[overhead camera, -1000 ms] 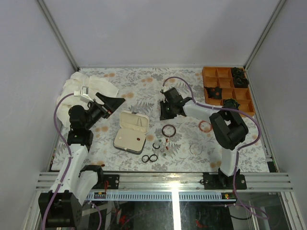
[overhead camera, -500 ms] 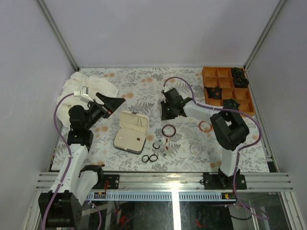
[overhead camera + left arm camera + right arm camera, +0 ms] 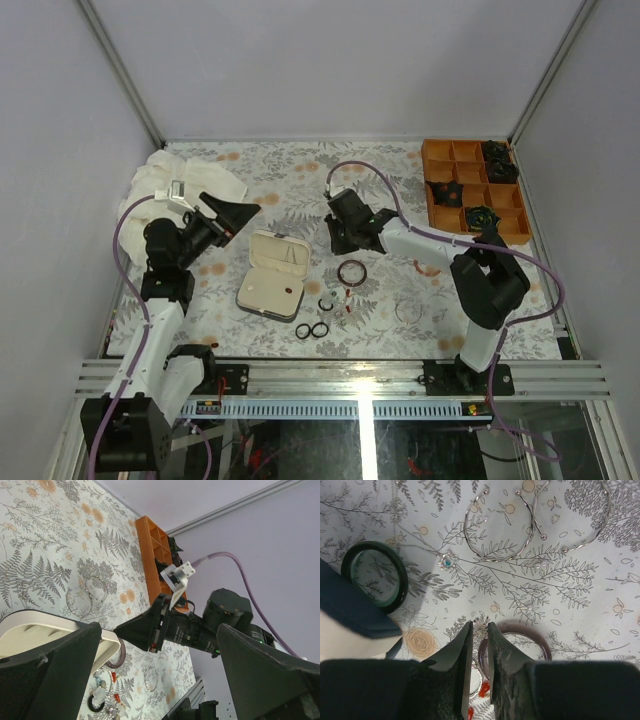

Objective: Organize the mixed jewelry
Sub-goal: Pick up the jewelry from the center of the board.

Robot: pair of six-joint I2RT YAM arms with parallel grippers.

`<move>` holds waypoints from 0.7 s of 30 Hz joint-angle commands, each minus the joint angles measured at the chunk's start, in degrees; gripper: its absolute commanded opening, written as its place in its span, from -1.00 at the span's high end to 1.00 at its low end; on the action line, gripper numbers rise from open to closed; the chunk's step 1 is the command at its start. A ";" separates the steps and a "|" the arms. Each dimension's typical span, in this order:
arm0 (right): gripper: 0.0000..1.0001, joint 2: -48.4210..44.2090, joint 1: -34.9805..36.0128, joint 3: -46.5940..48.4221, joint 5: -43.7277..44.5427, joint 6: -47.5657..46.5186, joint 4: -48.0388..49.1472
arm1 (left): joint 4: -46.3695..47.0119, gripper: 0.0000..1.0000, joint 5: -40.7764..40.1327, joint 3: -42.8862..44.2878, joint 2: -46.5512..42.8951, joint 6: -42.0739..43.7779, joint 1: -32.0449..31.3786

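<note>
Pinched between the nearly closed tips of the right gripper (image 3: pixel 479 630): a tiny silver flower stud (image 3: pixel 481 625), seemingly held off the patterned cloth (image 3: pixel 600 595). Just beneath and to the right of those tips, a reddish-brown bangle (image 3: pixel 517 626). Farther ahead of the fingers, thin wire hoops (image 3: pixel 496 560). Ahead and to the left, a dark green ring (image 3: pixel 375 545), with the navy case (image 3: pixel 345 605) close by the left finger.

Left gripper (image 3: pixel 238 212) spread wide, holding nothing, well apart from the loose pieces.

Probably almost weightless, that stud: hard, smooth, and easy to flick out or lose against the busy pattern. Best gripped on the flower head, square between the pads, with only a light squeeze. Hoops likely springy and easily bent; better taken across the wire. Bangle stiff; rim the place to take hold.
</note>
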 commanded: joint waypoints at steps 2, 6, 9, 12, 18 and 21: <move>0.59 -4.99 3.99 0.32 6.74 -2.62 -1.36 | 4.51 -1.00 -0.24 0.58 0.29 -1.00 1.02; 0.58 -7.10 6.13 -0.41 8.34 -3.32 -1.49 | 3.47 -1.00 -0.25 1.23 0.08 -1.22 1.85; 0.58 -8.52 8.00 -0.53 10.12 -3.79 -2.16 | 2.41 -1.00 -0.50 1.84 -0.50 -1.19 2.25; 0.58 -10.19 10.36 -0.39 12.38 -4.35 -3.08 | 1.03 -1.00 -0.72 2.64 -0.61 -1.01 2.92; 0.57 -12.26 15.24 0.35 18.11 -5.22 -5.90 | 1.96 -1.00 0.32 2.99 -0.74 -3.03 5.20; 0.58 -13.47 17.22 0.58 20.15 -5.43 -6.88 | 2.71 -1.00 0.95 3.13 -0.82 -4.36 6.37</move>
